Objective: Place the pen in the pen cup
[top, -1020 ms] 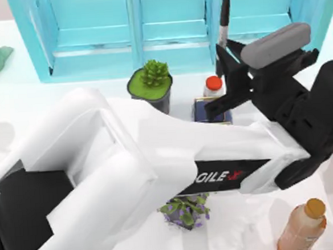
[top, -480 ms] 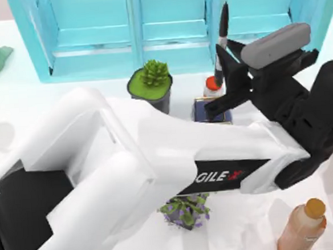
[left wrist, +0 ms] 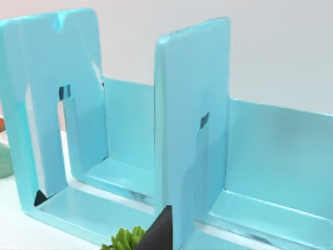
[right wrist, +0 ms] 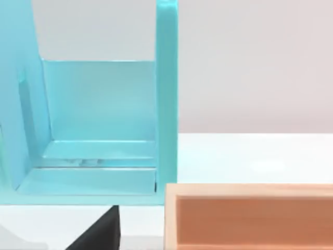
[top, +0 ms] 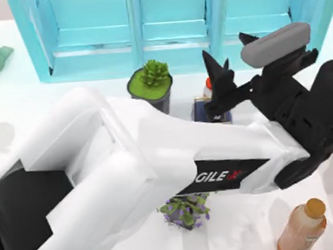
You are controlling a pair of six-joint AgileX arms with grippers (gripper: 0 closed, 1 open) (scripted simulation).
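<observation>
Periwinkle-blue and square, the pen cup [top: 207, 111] is standing on the white table [top: 16, 107], just in front of the teal desk rack [top: 171, 27]. The left arm is reaching across the table from the left, and the left gripper [top: 228, 55] is hovering directly above the pen cup with its black fingers [top: 213, 70] spread wide apart, gripping nothing. The pen is in the pen cup. A white bottle [top: 208, 86] is standing just behind the pen cup, and a succulent pot [top: 150, 86] is sitting to the cup's left. The right gripper [right wrist: 99, 235] is resting near the rack's end, beside a peach-coloured box [right wrist: 250, 216]; its state cannot be told.
</observation>
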